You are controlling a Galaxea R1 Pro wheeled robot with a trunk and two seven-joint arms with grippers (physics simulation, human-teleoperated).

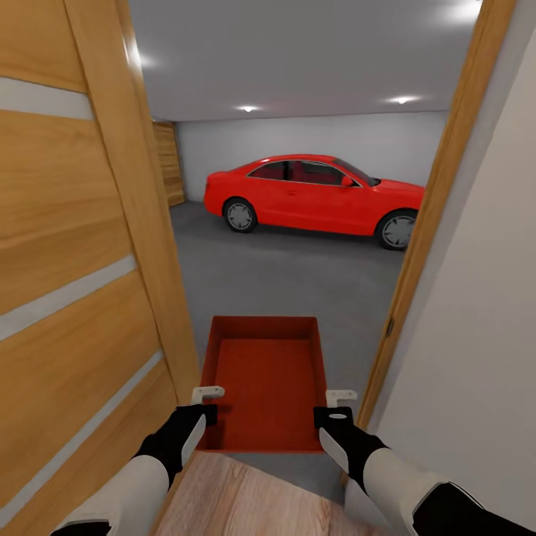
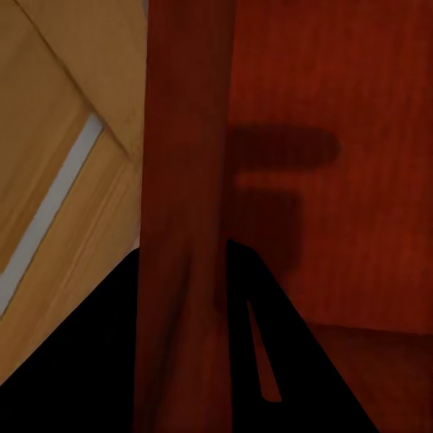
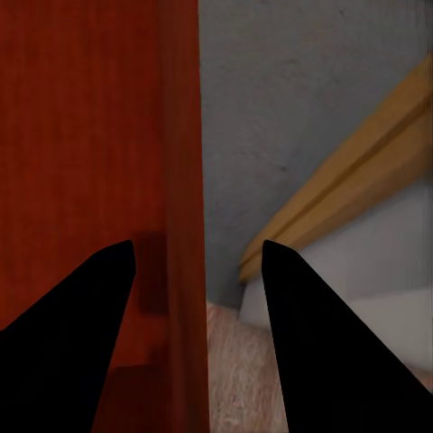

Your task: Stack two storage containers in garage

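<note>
Currently robot stands at doorway, carrying one storage container (image 1: pixel 264 387) through toward the garage. Left to right: open wooden door (image 1: pixel 67 260) close on the left; left gripper (image 1: pixel 206 403) clamped on container's left wall near the near-left corner, wall seen between its fingers in left wrist view (image 2: pixel 185 225); container held level between both arms, open side up, empty, hanging over the grey floor (image 1: pixel 298 275) just past the wood-plank threshold (image 1: pixel 246 495); right gripper (image 1: pixel 339 409) pinching the right wall near the near-right corner, fingers either side of the wall in right wrist view (image 3: pixel 180 180); door frame (image 1: pixel 424 223) and pale wall (image 1: pixel 476 335) tight on the right. Red car (image 1: pixel 316 192) parked at far side of garage, well apart. Doing this well likely means keeping both grips firm and level, driving straight through centre of the opening, watching clearance to door on left and frame on right, then stopping on open concrete short of car.
</note>
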